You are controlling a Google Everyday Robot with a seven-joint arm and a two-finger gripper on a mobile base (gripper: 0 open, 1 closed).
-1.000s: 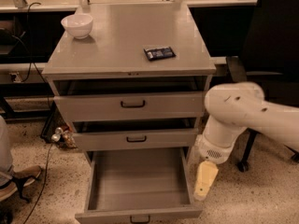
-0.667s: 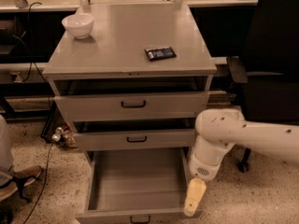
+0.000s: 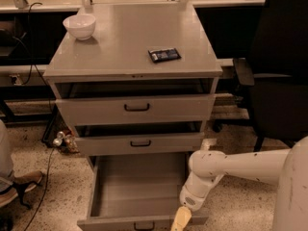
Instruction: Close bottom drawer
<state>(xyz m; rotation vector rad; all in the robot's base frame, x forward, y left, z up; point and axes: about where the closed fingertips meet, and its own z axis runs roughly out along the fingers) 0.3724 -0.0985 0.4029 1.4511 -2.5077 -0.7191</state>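
The bottom drawer [image 3: 137,186] of the grey metal cabinet is pulled far out, showing its deep plain grey tray. Its short front panel with a small dark loop handle [image 3: 144,225] lies at the bottom edge of the camera view. My gripper [image 3: 181,220] hangs from the white arm [image 3: 231,166] that reaches in from the right. It is low at the right end of the drawer's front panel, with its cream tip partly cut off by the frame's edge.
The middle drawer [image 3: 139,142] and top drawer [image 3: 135,108] stand slightly open. A white bowl [image 3: 80,26] and a dark flat packet [image 3: 164,55] lie on the cabinet top. A black office chair [image 3: 274,76] stands at the right. A shoe [image 3: 19,184] and cables lie at the left.
My arm has lowered and swung left, bringing the gripper from beside the drawer's right side down to the right end of its front panel. The drawer itself has not visibly moved.
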